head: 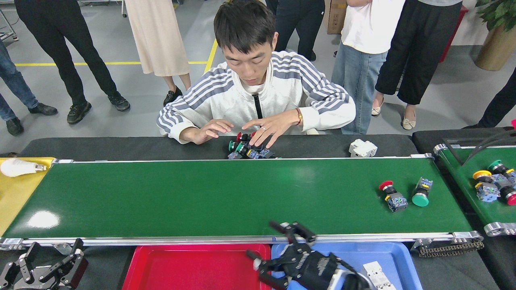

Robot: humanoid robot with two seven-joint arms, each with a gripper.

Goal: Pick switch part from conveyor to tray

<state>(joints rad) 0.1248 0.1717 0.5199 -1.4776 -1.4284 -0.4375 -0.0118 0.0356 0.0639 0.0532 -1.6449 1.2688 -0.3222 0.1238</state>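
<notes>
Two switch parts lie near the right end of the green conveyor [201, 197]: a red-capped one [393, 196] and a green-capped one [421, 193]. My right gripper [268, 249] hangs open over the seam between the red tray [193, 266] and the blue tray [391, 251], just in front of the conveyor's near rail, with nothing between its spread fingers. The switch part it carried does not show. My left gripper [48, 262] rests open at the bottom left, off the belt.
A person leans over the far side, both hands at a pile of switch parts [248, 150]. A white block [363, 148] sits on the far ledge, another white piece [377, 274] in the blue tray. A second belt [463, 177] at right carries several parts. A bulb [16, 167] lies on yellow at left.
</notes>
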